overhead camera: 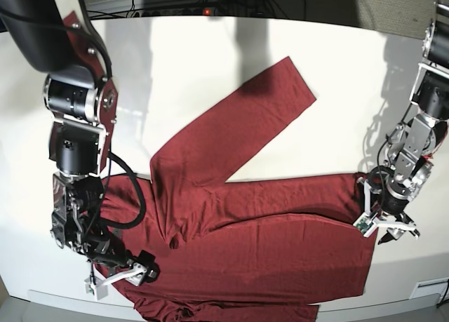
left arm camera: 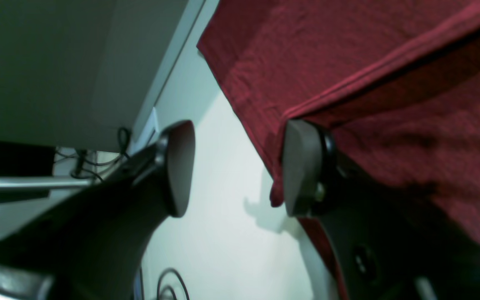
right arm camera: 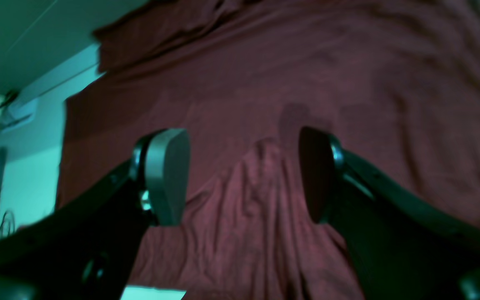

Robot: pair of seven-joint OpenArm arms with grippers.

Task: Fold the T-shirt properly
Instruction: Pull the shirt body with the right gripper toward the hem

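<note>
The right gripper (right arm camera: pixel 244 175) hangs spread above a raised wrinkle of the T-shirt (overhead camera: pixel 266 231) lying flat on the table (overhead camera: pixel 210 76), the left gripper (left arm camera: pixel 236 166) spread at its hem, so only the left should pinch edge fabric.

Right gripper (right arm camera: pixel 244 175) over the maroon T-shirt (right arm camera: pixel 290 75)

Jaws stand wide apart around a raised fabric ridge at 6 o'clock; pale table (right arm camera: pixel 27 183) shows at 9 o'clock.
</note>
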